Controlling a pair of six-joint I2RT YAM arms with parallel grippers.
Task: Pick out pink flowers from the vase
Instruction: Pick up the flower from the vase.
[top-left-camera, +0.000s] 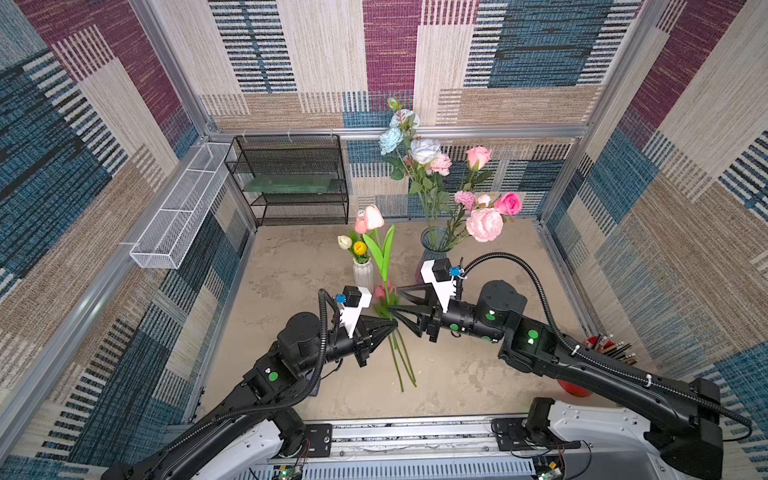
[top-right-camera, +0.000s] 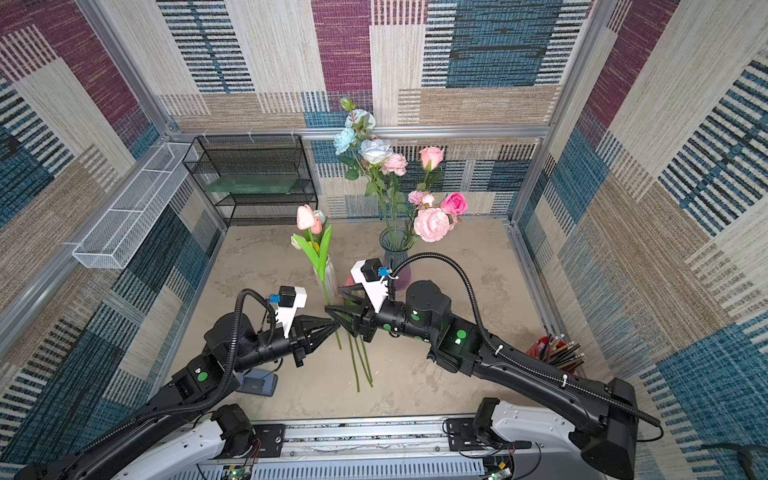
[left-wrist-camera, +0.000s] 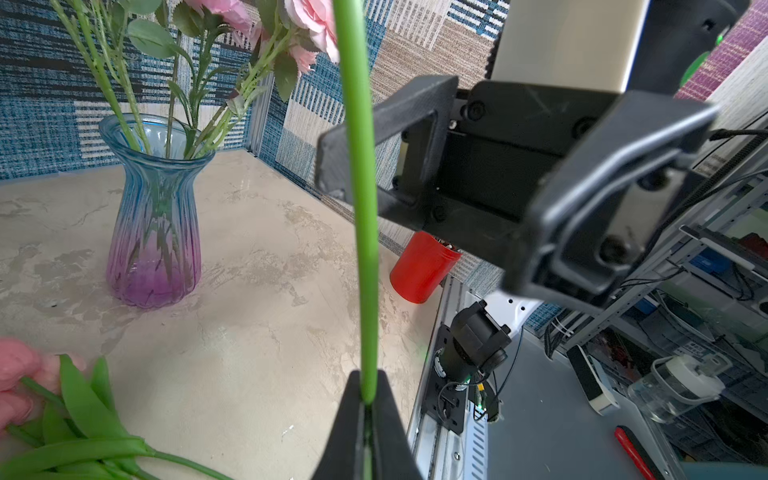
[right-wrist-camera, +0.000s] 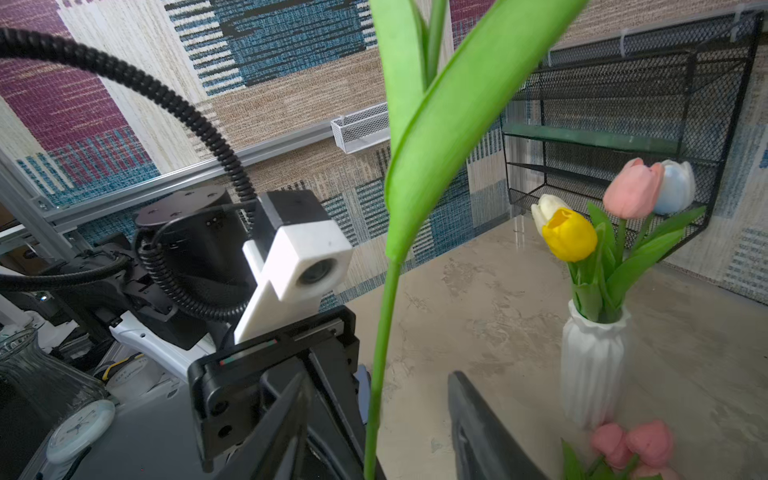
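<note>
**Top views:** held pink tulip (top-left-camera: 373, 216) stands upright mid-frame in both top views. Its stem (top-left-camera: 390, 291) base is pinched tight in L gripper (top-left-camera: 394, 324). R gripper (top-left-camera: 395, 299) sits just above, jaws apart either side of the stem. Both arms reach in low from the lower corners, tips nearly meeting. Bloom is pale pink w/ two long green leaves. Loose pink tulips (top-left-camera: 380, 291) lie on table (top-left-camera: 291, 266) beside the grippers.

**L wrist:** stem runs top to bottom at ctr, nipped btwn L fingertips (left-wrist-camera: 395, 428). Loose tulips sit lower left. Pink roses (left-wrist-camera: 316, 20) in glass vase (left-wrist-camera: 153, 216) are upper left.

**R wrist:** stem passes btwn R fingers (right-wrist-camera: 473, 415), no contact visible. Another pink tulip (right-wrist-camera: 633, 189) stands in white vase (right-wrist-camera: 592, 374) at right.
</note>
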